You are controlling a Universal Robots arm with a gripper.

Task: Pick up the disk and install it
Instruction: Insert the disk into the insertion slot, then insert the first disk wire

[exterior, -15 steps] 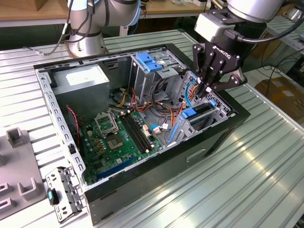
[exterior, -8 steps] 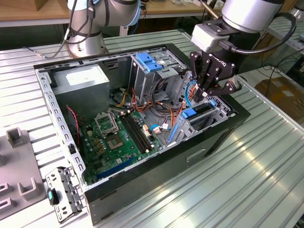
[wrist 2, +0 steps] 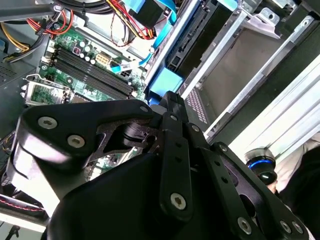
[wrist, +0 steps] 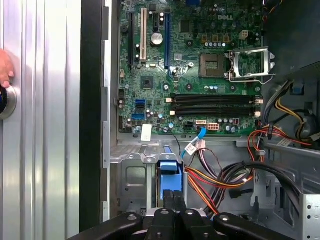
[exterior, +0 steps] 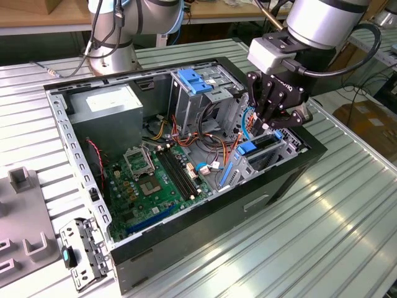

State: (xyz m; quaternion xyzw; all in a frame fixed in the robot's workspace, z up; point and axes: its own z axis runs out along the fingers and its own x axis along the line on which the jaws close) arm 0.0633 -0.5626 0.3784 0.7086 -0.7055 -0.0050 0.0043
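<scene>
The disk [exterior: 247,148] sits in the drive cage at the exterior view's right end of the open computer case [exterior: 74,155]. Its blue plastic end faces up, and the metal body is hidden inside the cage. My gripper [exterior: 268,127] hangs just above it, fingers pressed together and nothing seen between them. In the first wrist view the fingertips [wrist: 168,197] meet right at the disk's blue end [wrist: 169,175]. In the second wrist view the gripper [wrist 2: 170,97] touches or nearly touches that blue end [wrist 2: 165,80].
The case holds a green motherboard [exterior: 152,180], a grey power-supply box [exterior: 111,105], a blue latch piece [exterior: 195,81] and loose coloured cables [exterior: 211,146] beside the cage. Grey fixtures [exterior: 25,211] and a metal bracket [exterior: 80,251] lie to the exterior view's left. A hand [wrist: 4,67] rests by the case.
</scene>
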